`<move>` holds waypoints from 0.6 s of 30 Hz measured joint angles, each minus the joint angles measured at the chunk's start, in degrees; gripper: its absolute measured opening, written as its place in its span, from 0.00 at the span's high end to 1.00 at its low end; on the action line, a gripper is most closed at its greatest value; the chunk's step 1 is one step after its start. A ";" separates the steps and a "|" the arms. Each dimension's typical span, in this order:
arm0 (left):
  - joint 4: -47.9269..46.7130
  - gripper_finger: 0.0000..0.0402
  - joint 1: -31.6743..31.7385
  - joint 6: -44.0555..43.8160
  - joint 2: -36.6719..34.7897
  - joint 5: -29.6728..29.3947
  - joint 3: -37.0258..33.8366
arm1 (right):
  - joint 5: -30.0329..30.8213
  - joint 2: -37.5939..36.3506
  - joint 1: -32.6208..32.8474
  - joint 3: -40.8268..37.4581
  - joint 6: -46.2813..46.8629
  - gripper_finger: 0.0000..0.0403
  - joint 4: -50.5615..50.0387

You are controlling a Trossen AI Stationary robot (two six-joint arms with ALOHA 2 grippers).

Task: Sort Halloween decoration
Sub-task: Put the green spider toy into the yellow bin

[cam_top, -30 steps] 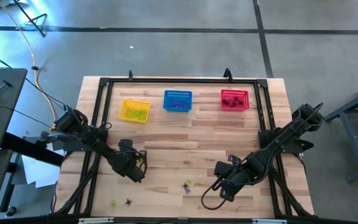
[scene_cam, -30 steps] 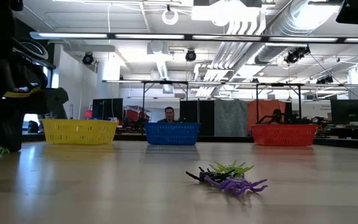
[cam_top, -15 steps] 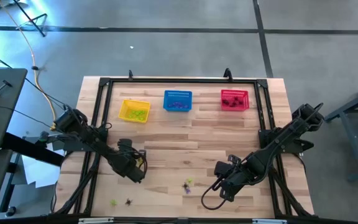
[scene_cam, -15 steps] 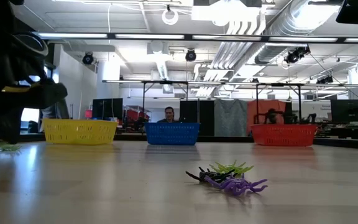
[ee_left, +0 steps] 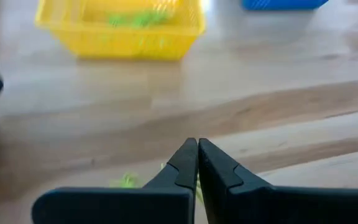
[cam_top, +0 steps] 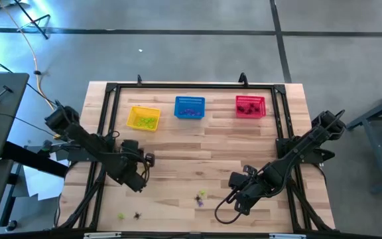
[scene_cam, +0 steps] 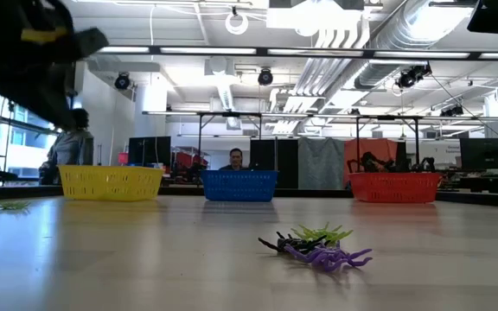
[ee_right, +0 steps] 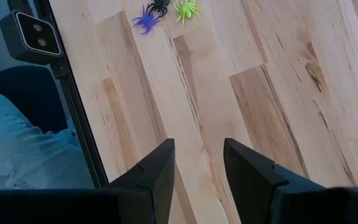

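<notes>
Your left gripper is pinching a yellow-green spider, heading for its matching yellow basket; right gripper is waiting, fingers spread.

The left gripper is lifting off the table and drawing back toward the far left, nearer the yellow basket. In the low view it is rising from table level to the upper left corner. Its fingers are pressed together, a yellow-green spider showing just behind them.
</notes>
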 joint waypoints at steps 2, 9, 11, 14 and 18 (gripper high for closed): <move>-0.89 1.00 0.65 1.55 -1.61 -2.34 0.11 | 0.00 0.00 0.00 0.00 0.00 0.67 0.00; -5.05 1.00 8.45 10.74 -6.03 -6.19 0.11 | -0.01 0.00 0.00 0.00 0.00 0.67 0.01; -5.75 1.00 12.07 15.07 -7.28 -7.02 0.11 | -0.01 0.00 0.00 0.00 0.00 0.67 0.02; -5.43 1.00 18.21 23.03 -8.85 -8.10 0.11 | 0.00 0.00 0.00 0.00 0.00 0.67 0.01; -3.22 1.00 26.65 33.77 -9.80 -8.58 0.09 | 0.00 0.00 0.00 0.00 0.00 0.67 0.02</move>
